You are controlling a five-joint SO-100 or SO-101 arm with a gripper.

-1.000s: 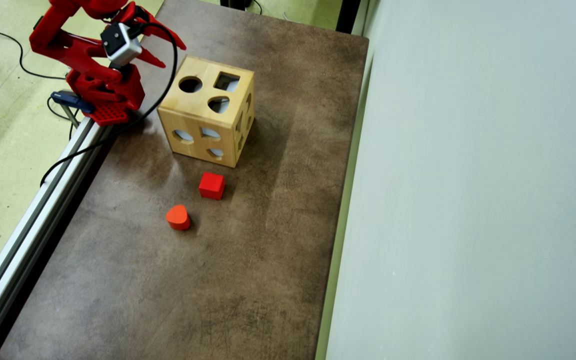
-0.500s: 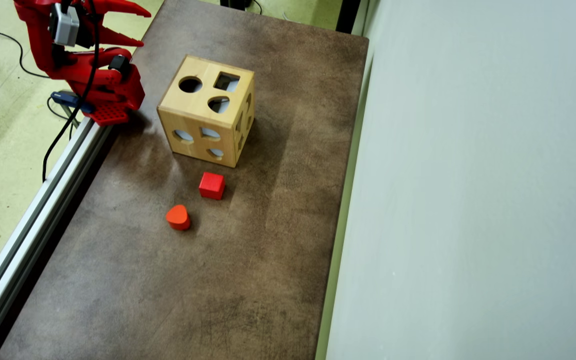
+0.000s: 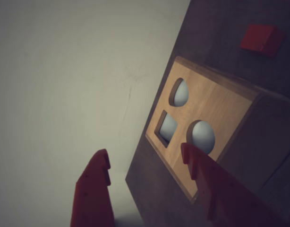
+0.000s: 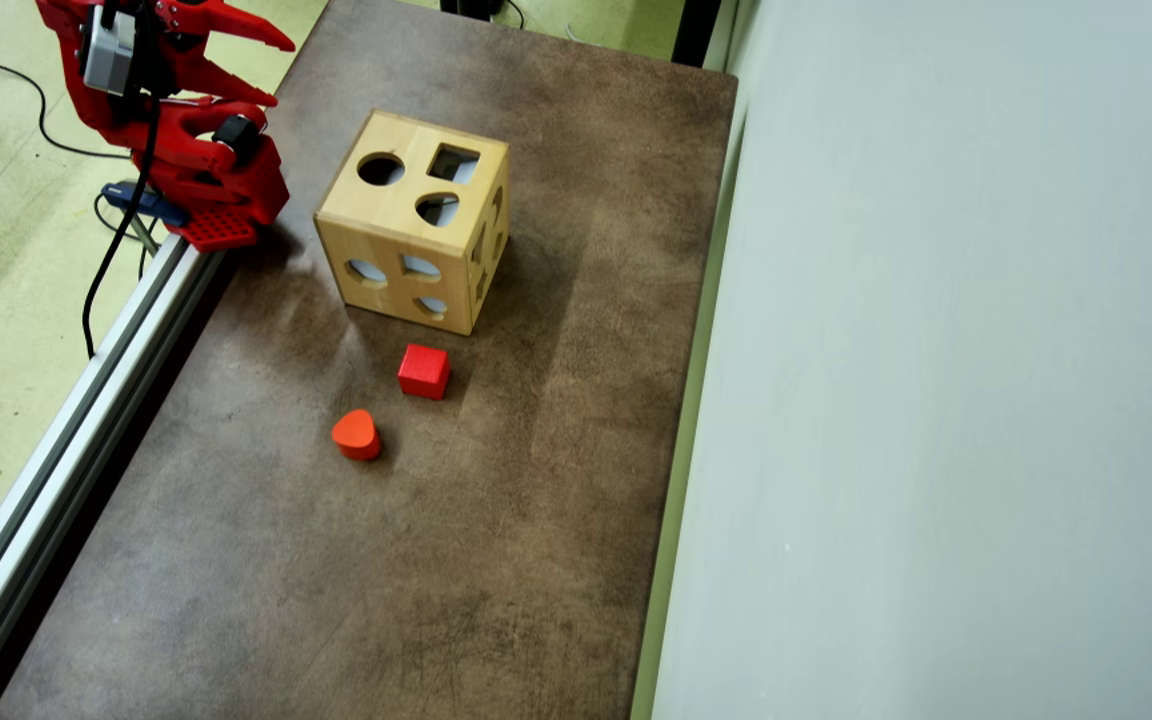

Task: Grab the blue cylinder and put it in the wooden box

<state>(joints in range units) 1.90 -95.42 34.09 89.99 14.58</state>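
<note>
The wooden box (image 4: 398, 212) stands on the brown table, with a round, a square and a teardrop hole in its top face. The wrist view shows that same box (image 3: 220, 104) from above, just right of my fingers. My red gripper (image 4: 283, 75) hovers open at the table's far left corner, apart from the box, with nothing between its fingers. In the wrist view the gripper (image 3: 144, 152) also stands wide open and empty. The blue cylinder is not in sight in either view.
A red cube (image 4: 424, 371) (image 3: 262, 38) lies just in front of the box, and an orange-red teardrop block (image 4: 356, 434) lies nearer still. An aluminium rail (image 4: 66, 440) runs along the table's left edge. A pale grey panel (image 4: 936, 400) borders the right side.
The gripper has drawn back from beside the box's top corner to the upper left of the overhead view and stays open. The box and both red blocks have not moved.
</note>
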